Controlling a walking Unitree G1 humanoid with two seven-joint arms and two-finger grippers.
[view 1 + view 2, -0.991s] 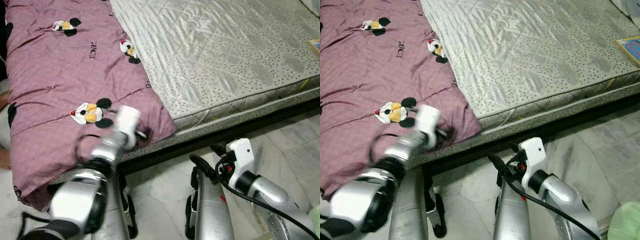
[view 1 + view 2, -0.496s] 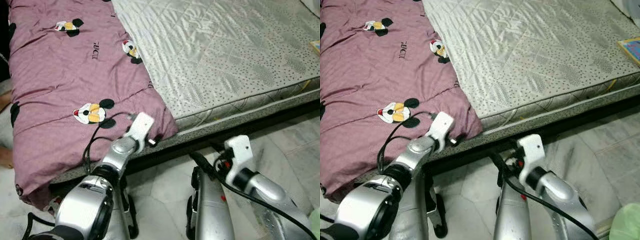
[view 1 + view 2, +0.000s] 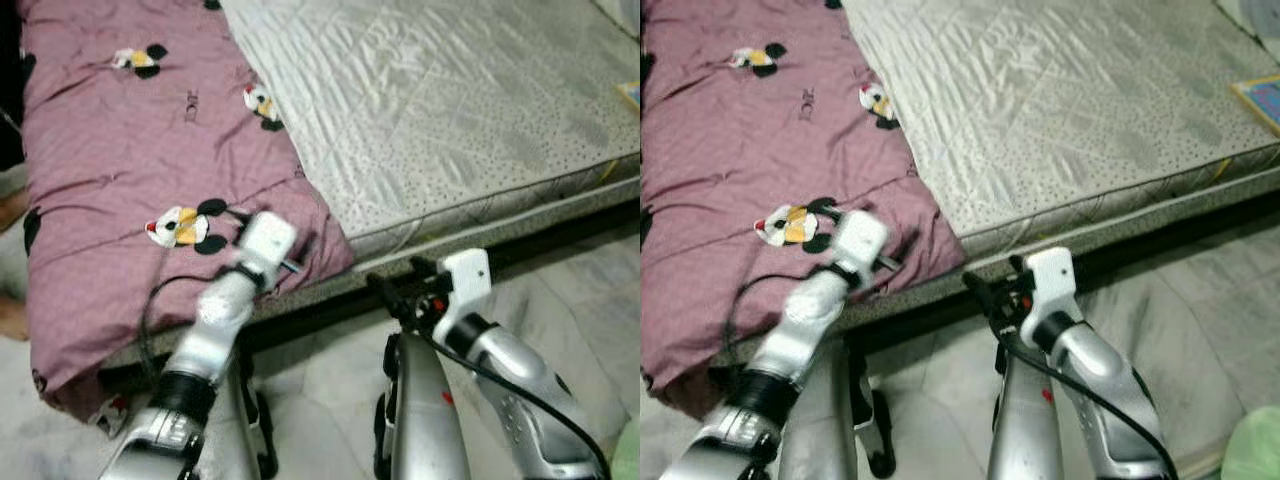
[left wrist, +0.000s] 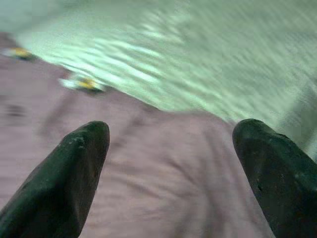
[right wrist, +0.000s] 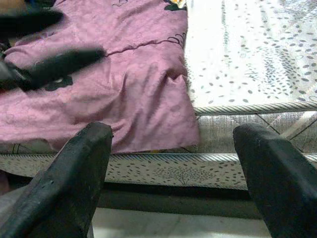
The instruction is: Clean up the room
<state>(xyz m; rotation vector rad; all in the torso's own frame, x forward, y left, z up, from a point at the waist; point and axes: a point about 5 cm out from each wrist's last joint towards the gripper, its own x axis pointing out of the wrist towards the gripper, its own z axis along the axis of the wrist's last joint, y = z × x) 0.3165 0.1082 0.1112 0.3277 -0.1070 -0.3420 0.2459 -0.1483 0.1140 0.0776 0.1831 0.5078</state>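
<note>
My left gripper (image 4: 171, 168) is spread wide with nothing between its fingers, hovering just over the near corner of the purple blanket (image 3: 130, 170). A second ago this arm was lower; half a second ago its wrist lay at the blanket's lower hem; now it has risen almost straight up, so the cloth lies right ahead of and beneath the fingers, the cartoon mouse print (image 3: 185, 225) just beyond the wrist. I judge that as lifting away from the blanket's corner, and no cloth is pinched.

My right gripper (image 5: 171, 173) is also wide and empty. It has risen a little from the floor side and points at the bed's edge, where the blanket's corner hangs over the mattress (image 3: 450, 120), well short of touching it.

The blanket lies rumpled across the left part of the bed, its corner drooping over the side; the mattress beyond it is bare. A colourful book (image 3: 1262, 100) sits at the far right edge.
</note>
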